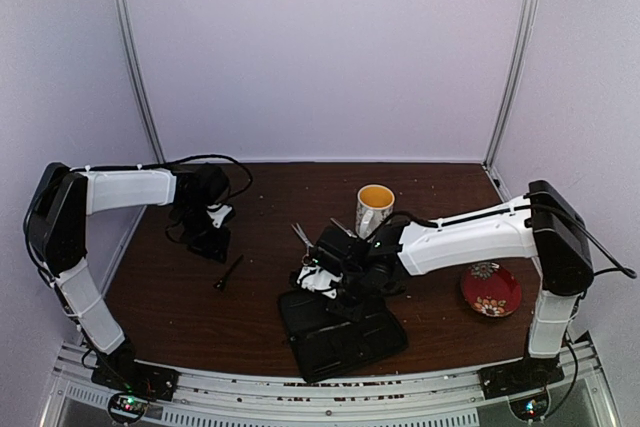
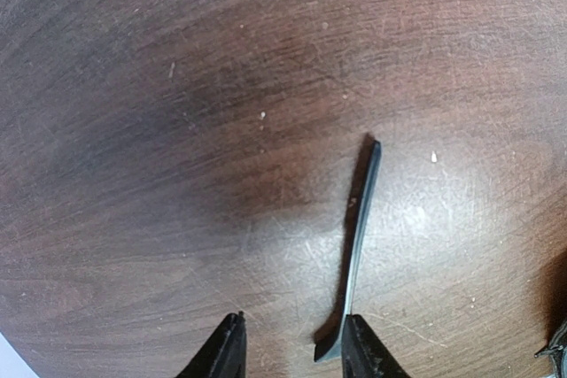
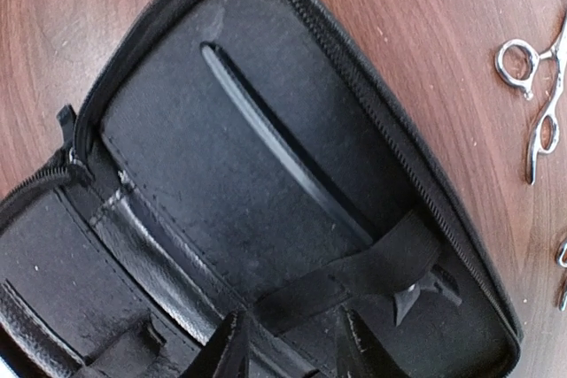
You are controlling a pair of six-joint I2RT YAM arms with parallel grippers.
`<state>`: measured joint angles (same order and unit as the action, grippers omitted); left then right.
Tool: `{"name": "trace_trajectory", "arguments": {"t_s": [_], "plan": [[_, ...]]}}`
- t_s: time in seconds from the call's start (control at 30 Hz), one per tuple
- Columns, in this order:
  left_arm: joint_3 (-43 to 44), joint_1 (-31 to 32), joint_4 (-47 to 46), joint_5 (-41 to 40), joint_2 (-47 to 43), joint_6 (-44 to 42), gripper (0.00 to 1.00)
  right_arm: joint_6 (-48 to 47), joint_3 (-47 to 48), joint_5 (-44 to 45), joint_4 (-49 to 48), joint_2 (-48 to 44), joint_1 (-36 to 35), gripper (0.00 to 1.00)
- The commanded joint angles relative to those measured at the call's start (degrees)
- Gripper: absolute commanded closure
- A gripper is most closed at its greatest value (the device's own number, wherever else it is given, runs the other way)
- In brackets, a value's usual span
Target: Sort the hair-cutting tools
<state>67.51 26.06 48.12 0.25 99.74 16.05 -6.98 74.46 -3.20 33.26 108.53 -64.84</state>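
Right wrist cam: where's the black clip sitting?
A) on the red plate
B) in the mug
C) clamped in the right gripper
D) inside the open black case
D: the black clip lies along the lining of the open black case, one end at the elastic strap. The right gripper is open and holds nothing.

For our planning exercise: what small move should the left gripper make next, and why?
Probably nudge the left gripper sideways to centre on the clip. Its jaws stand open above the table, but the clip lies flat, its near end by one fingertip, off centre.
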Motion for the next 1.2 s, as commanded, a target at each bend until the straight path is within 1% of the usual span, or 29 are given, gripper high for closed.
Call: {"name": "trace_trajectory", "arguments": {"t_s": [0.0,0.27,0.8,0.9,1.03,1.17], "plan": [[0.9,-0.5,0.8,-0.2,-1.1,-0.4,0.63,1.6,3.7,1.3,1.8,3.1,0.3,0.67],[0.7,-0.7,0.9,0.3,-0.7,-0.4,0.63,3.4,6.4,-0.1,3.4,7.5,0.8,0.74],[1.0,-0.7,1.0,0.5,-0.7,-0.7,0.63,2.4,0.5,4.3,2.5,0.1,1.0,0.69],[0.9,-0.6,1.1,0.7,-0.8,-0.7,0.64,3.1,0.1,2.7,2.5,1.0,1.0,0.69],[0.6,-0.7,1.0,0.8,-1.0,-0.7,0.64,5.3,2.6,-0.7,3.8,4.6,1.9,0.7],[0.5,-0.6,1.0,0.7,-0.9,-0.8,0.64,6.8,4.1,-4.2,3.5,5.4,3.3,0.7]]}}
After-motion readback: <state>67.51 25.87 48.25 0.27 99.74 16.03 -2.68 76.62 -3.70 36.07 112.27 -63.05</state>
